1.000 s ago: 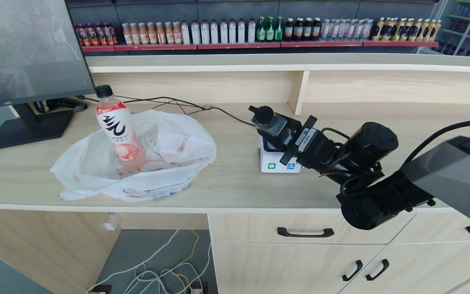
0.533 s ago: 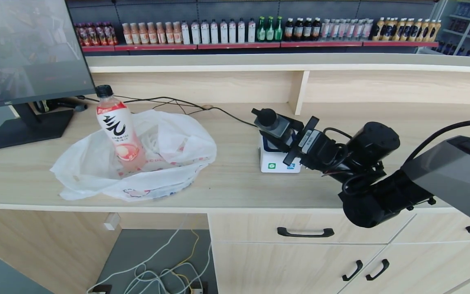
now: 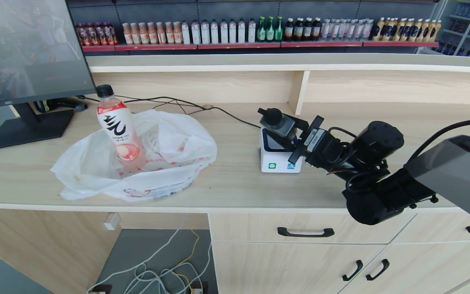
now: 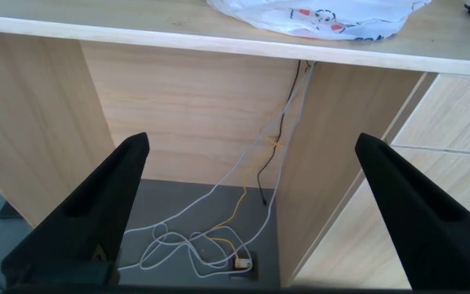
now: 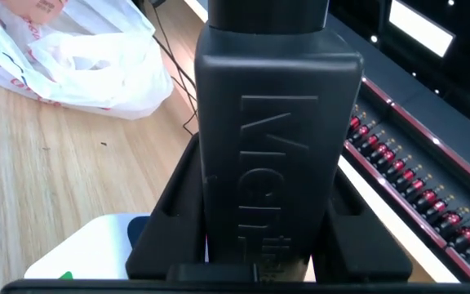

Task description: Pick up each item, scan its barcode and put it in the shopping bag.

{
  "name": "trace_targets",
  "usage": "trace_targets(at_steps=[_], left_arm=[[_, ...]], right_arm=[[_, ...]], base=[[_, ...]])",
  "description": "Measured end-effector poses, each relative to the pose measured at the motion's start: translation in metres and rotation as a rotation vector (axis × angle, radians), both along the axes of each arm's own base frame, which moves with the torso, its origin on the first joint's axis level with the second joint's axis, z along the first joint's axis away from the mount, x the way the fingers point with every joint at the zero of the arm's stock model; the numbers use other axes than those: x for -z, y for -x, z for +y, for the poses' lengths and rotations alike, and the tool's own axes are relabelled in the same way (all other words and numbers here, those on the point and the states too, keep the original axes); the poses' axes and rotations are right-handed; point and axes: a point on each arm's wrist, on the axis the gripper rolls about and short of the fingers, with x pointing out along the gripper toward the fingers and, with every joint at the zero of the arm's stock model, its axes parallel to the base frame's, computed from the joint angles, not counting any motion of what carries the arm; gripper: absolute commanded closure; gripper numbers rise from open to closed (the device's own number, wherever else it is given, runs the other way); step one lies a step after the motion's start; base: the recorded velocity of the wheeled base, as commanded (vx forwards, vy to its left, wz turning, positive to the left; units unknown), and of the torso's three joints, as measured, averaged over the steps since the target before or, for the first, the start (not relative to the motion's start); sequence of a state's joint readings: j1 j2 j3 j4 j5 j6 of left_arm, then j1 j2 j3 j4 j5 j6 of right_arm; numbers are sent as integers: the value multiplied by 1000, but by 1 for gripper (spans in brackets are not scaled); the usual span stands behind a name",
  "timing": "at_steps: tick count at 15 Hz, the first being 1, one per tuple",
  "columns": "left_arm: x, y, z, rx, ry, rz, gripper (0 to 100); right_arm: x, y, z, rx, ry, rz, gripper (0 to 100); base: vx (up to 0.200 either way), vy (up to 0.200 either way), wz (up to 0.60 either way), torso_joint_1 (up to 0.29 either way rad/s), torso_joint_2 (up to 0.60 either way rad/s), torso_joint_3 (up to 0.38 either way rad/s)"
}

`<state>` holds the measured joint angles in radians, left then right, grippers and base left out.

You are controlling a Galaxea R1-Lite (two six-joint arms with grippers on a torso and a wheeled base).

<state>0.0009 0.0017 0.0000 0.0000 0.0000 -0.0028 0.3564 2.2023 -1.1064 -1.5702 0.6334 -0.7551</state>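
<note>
**Second item at the scanner, one already bagged**

The right gripper is clamped on a dark bottle with a black cap. It holds the bottle tilted just above the small white scanner on the counter. In the right wrist view the bottle's flat grey body sits between the fingers, with a corner of the scanner beneath it. The left gripper hangs below the counter's edge, its fingers spread wide and holding nothing.

Toward the robot's left, the white shopping bag lies open on the counter. A pink drink bottle stands upright in it, so that item looks finished. The dark bottle appears to be at the scanning step; whether its barcode has registered cannot be told. It still has to go across into the bag.

Compared with a second ago, the right arm has carried the dark bottle a little toward the robot's right. More of the scanner's top face is now uncovered. The bag and the pink bottle have not moved.
</note>
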Motion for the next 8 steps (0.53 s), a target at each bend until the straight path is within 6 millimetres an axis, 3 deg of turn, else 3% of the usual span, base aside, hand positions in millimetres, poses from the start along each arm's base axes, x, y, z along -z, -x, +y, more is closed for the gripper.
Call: trace_targets(at_steps=[8], left_arm=[[0, 0, 0, 0, 0, 0, 0]], right_arm=[[6, -3, -1, -8, 13, 9, 100]], base=[[0, 0, 0, 0, 0, 0]])
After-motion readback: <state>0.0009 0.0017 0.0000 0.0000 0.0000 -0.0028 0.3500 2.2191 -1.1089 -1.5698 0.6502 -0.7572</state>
